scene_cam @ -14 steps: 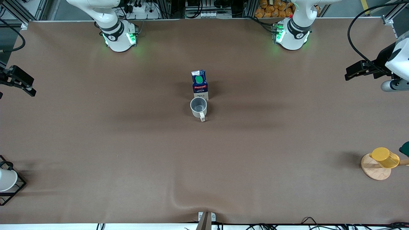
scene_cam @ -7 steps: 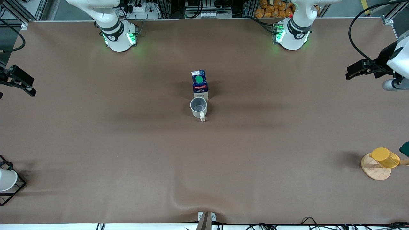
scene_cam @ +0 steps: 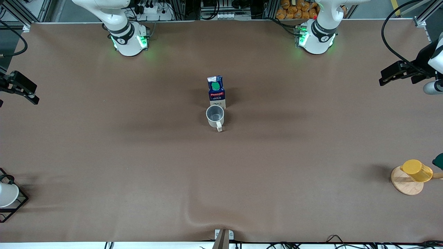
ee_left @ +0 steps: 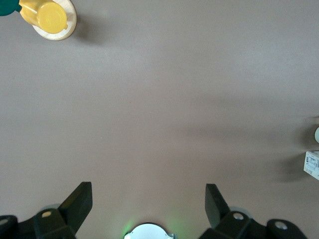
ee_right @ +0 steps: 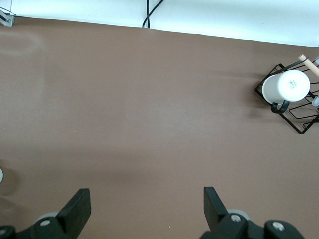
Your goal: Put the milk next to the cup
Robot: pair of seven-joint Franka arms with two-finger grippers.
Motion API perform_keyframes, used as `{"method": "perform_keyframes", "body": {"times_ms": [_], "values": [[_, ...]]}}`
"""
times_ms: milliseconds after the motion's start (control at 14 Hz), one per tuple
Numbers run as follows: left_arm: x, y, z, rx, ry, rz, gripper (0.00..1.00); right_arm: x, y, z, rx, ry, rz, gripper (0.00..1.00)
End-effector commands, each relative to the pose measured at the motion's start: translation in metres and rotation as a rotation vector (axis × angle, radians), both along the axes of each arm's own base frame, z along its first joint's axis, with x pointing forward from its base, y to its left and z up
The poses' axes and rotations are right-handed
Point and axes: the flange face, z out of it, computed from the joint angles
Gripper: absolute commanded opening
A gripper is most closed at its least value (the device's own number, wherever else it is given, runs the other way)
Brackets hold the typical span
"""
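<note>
The milk (scene_cam: 216,91), a dark blue carton with a green cap, stands upright mid-table. The cream cup (scene_cam: 215,116) stands just nearer to the front camera, close against it, with its handle toward that camera. An edge of the milk shows in the left wrist view (ee_left: 312,165). My left gripper (scene_cam: 389,74) is open and empty, high over the left arm's end of the table, and also shows in the left wrist view (ee_left: 148,194). My right gripper (scene_cam: 26,91) is open and empty over the right arm's end, and also shows in the right wrist view (ee_right: 145,196).
A yellow cup (scene_cam: 417,170) hangs on a wooden mug tree with a round base at the left arm's end, near the front camera. A white cup (scene_cam: 6,194) sits in a black wire rack (scene_cam: 15,207) at the right arm's end.
My left gripper has risen a little. The milk, the cup and the right arm have not moved.
</note>
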Motion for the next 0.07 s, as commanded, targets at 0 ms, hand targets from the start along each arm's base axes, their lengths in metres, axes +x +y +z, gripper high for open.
{"method": "perform_keyframes", "body": {"times_ms": [0], "values": [[0.0036, 0.0027, 0.0039, -0.012, -0.001, -0.001, 1.0, -0.002, -0.0021, 0.002, 0.001, 0.003, 0.0, 1.0]]}}
